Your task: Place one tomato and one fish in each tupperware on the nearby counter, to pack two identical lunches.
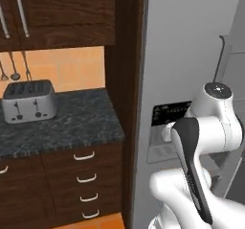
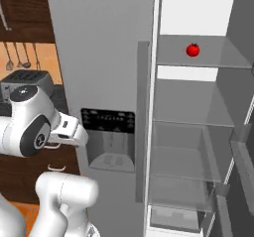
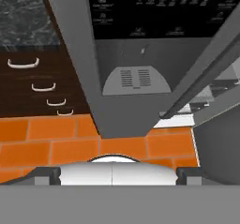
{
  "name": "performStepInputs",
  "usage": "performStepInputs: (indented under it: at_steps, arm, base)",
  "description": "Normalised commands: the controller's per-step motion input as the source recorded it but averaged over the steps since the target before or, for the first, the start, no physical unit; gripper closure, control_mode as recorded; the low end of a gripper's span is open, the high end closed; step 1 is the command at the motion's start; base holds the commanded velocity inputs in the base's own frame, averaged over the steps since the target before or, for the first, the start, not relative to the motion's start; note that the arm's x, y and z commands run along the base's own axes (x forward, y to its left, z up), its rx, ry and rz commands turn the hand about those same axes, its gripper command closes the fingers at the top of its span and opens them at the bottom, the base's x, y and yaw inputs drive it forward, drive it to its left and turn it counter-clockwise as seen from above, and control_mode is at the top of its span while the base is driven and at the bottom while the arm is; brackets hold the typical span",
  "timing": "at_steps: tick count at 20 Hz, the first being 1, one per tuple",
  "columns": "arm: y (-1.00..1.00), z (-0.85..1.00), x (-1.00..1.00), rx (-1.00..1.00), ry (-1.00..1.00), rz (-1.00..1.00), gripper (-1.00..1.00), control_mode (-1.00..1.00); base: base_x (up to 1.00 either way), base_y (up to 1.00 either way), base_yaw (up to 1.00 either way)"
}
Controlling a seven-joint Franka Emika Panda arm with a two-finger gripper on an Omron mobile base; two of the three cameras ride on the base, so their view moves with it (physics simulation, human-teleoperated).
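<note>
Currently the pincer [image 3: 112, 171] stands with its jaws spread wide and nothing between them, pointing down at the orange floor tiles [image 3: 47, 138] in front of the fridge's closed left door [image 2: 99, 57], below the dispenser panel [image 3: 136, 80]. The right fridge compartment is open. One tomato [image 2: 192, 49] rests on its upper glass shelf [image 2: 198, 62], near the shelf's centre. To the left, the counter [image 1: 72, 122] carries a steel toaster [image 1: 28, 101] toward its back edge, above drawers [image 1: 83, 177] with curved handles.
</note>
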Motion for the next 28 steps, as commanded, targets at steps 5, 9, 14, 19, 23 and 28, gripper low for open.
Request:
performStepInputs:
  at_steps: [5, 9, 14, 19, 23, 28]
  arm:
    - [0.0, 0.0, 0.0, 0.0, 0.0, 0.0, -1.0, 1.0]
    - [0.0, 0.0, 0.0, 0.0, 0.0, 0.0, -1.0, 1.0]
    - [0.0, 0.0, 0.0, 0.0, 0.0, 0.0, -1.0, 1.0]
    - [0.0, 0.0, 0.0, 0.0, 0.0, 0.0, -1.0, 1.0]
    - [0.0, 0.0, 0.0, 0.0, 0.0, 0.0, -1.0, 1.0]
    - [0.0, 0.0, 0.0, 0.0, 0.0, 0.0, -1.0, 1.0]
  base:
    - [0.03, -1.0, -0.07]
    - [0.22, -0.76, -0.01]
    - [0.33, -0.38, 0.0]
    - [0.38, -0.15, 0.0]
    - [0.27, -0.37, 0.0]
    - [0.19, -0.3, 0.0]
